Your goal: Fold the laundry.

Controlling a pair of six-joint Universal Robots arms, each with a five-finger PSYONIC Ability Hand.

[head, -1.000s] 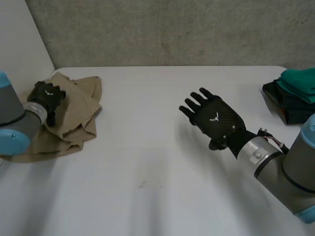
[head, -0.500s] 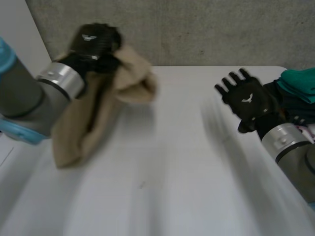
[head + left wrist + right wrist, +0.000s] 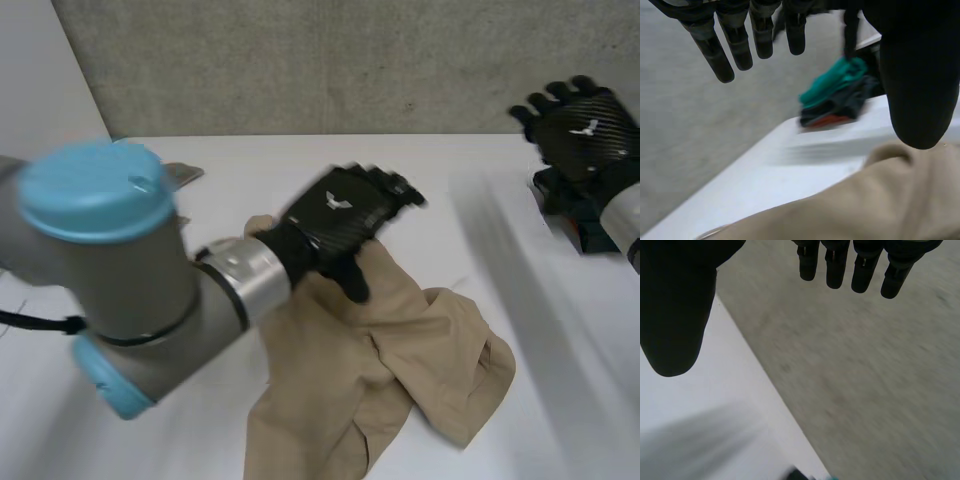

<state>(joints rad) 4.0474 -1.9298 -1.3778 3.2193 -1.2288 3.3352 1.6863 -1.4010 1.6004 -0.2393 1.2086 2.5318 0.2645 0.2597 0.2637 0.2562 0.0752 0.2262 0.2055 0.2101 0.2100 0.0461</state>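
Beige garment [image 3: 380,380] lies in a rumpled heap on the white surface [image 3: 300,160], bunched and creased with no clean fold in it. The left robot hand [image 3: 345,225] hovers over the garment's far edge, fingers straight and thumb spread, gripping nothing; its wrist view shows the cloth under the palm. Well to the right of the garment, the right robot hand [image 3: 585,135] is raised with its fingers extended and empty, above a stack of folded clothes [image 3: 575,225]. The step in hand looks like laying the garment out before any fold. Next, I judge, both hands should find opposite edges or corners of the garment and draw it flat.
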